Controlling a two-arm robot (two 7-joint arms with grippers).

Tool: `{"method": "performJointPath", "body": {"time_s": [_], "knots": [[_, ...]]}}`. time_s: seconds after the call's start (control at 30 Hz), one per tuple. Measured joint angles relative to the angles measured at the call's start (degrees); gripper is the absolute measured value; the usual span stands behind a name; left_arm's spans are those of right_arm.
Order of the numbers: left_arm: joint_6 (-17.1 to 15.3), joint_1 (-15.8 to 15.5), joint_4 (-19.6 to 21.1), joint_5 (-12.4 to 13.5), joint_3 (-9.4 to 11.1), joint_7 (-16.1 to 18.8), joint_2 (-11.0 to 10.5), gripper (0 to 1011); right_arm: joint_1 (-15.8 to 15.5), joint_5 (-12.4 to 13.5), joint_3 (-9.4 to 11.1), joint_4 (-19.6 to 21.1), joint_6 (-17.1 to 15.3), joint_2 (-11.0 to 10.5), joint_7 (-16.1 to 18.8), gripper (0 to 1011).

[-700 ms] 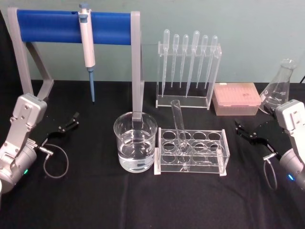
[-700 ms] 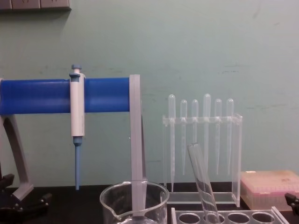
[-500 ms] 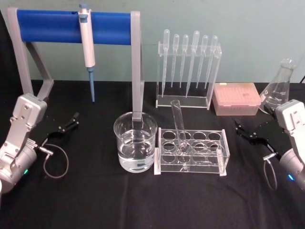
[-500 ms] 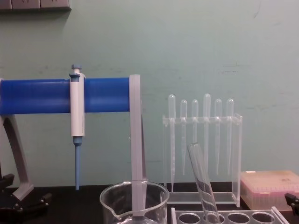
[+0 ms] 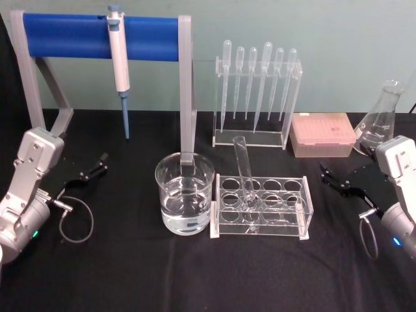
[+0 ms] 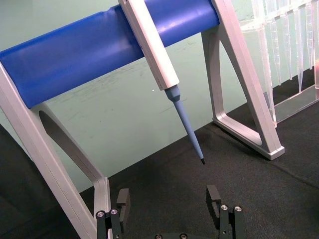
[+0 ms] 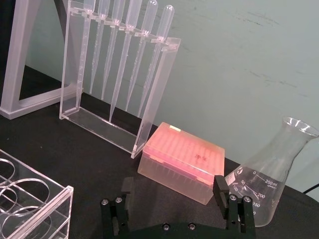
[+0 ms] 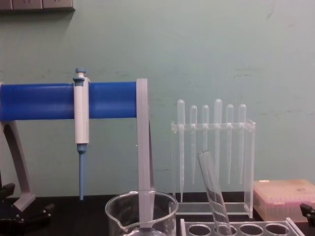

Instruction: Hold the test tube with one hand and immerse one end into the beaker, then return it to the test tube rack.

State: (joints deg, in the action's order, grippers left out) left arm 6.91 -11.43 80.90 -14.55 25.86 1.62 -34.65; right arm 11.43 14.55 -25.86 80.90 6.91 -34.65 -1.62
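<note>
Tube [image 5: 244, 170] in its rack [image 5: 300, 207], both grippers well off to the sides.
A blue stand [image 5: 101, 29] holds the pipettor [image 5: 117, 55], its grey leg just behind the beaker [image 5: 184, 194]. 6 pipettes [image 5: 257, 84] stand behind the rack. The tube leans left, just right of the beaker. Left gripper [image 5: 94, 167] and right gripper [image 5: 333, 179]: jaws open, gripping nothing.

clear test tube [image 5: 244, 170] tilted in rack [image 5: 286, 225], part-filled beaker [image 5: 184, 195] beside
</note>
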Motion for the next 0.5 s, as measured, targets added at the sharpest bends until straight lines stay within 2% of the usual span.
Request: {"method": "performJointPath", "body": {"time_s": [0.5], "knots": [[0.00,0.00,0.00,0.00,0.00,0.00,0.00,1000,0.00,0.00,0.00,0.00,0.00,0.00,0.00,1002]]}}
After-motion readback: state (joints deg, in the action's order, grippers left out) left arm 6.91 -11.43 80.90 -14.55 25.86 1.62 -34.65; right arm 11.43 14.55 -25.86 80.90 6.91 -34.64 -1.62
